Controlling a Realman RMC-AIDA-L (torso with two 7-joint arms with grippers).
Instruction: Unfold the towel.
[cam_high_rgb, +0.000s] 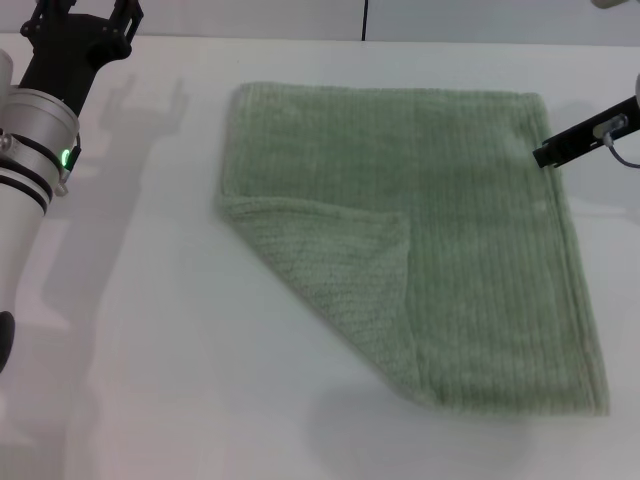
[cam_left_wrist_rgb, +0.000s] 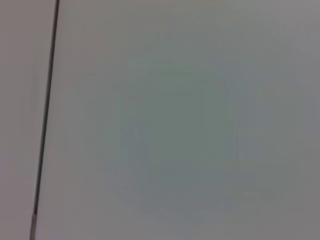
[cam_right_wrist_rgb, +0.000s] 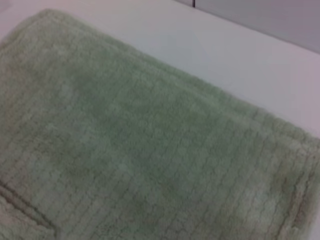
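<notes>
The pale green towel (cam_high_rgb: 420, 220) lies flat on the white table, with its near-left corner (cam_high_rgb: 340, 260) folded over onto the cloth as a triangle. My right gripper (cam_high_rgb: 548, 154) hovers at the towel's far right edge, close to the hem. In the right wrist view the towel (cam_right_wrist_rgb: 140, 150) fills most of the picture, seen from close up. My left gripper (cam_high_rgb: 82, 28) is raised at the far left of the table, well away from the towel. The left wrist view shows only the blank white back wall and its dark seam.
The white table (cam_high_rgb: 140, 330) extends to the left of and in front of the towel. A dark seam (cam_left_wrist_rgb: 46, 115) runs down the white back wall in the left wrist view. My left arm (cam_high_rgb: 30, 170) stands along the left edge.
</notes>
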